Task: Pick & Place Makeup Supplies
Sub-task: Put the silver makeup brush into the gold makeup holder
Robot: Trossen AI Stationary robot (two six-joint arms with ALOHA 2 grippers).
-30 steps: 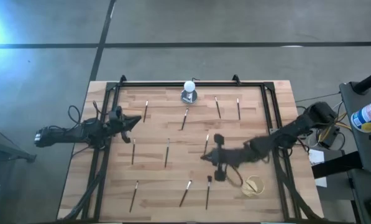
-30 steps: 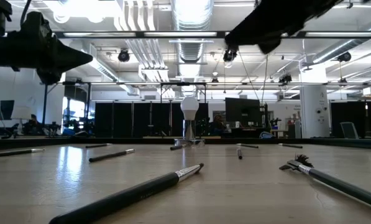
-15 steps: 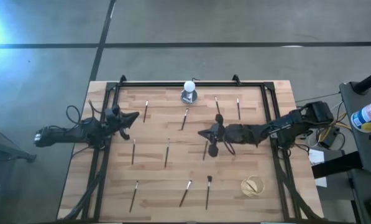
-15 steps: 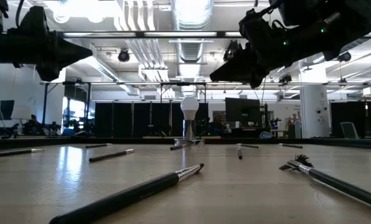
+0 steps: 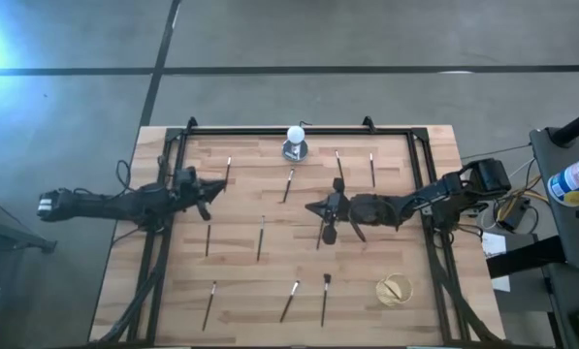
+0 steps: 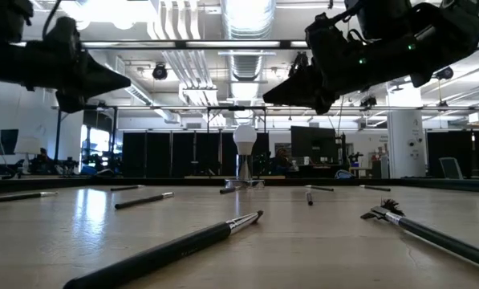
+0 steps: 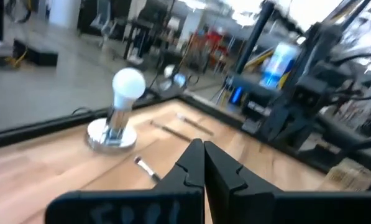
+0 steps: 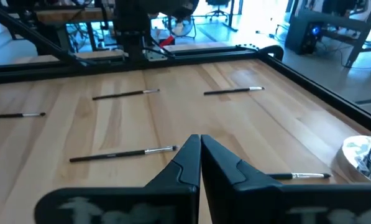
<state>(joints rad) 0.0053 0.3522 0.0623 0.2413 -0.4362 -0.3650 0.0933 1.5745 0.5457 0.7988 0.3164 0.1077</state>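
Note:
Several thin makeup brushes lie flat and scattered on the wooden table (image 5: pixel 270 262). One (image 5: pixel 320 229) is just on the near side of my right gripper, and one (image 5: pixel 228 173) lies right of my left gripper. My left gripper (image 5: pixel 220 184) hovers shut above the table's left part, seen also as the left gripper (image 7: pixel 204 154) in its wrist view. My right gripper (image 5: pixel 311 206) hovers shut above the table's middle, pointing left, seen also as the right gripper (image 8: pixel 201 144). In the low view both the left gripper (image 6: pixel 125 80) and the right gripper (image 6: pixel 269 95) are well above the tabletop.
A white ball on a round grey base (image 5: pixel 295 143) stands at the middle of the far edge. A small round pale-gold thing (image 5: pixel 396 289) lies near the right near corner. A black frame rail (image 5: pixel 299 130) runs along the table's far, left and right sides.
My right gripper has swung from the table's near-middle toward the far edge, now hovering over the middle and pointing left; most of this came early in the second. My left gripper has edged slightly right. No brush has moved.

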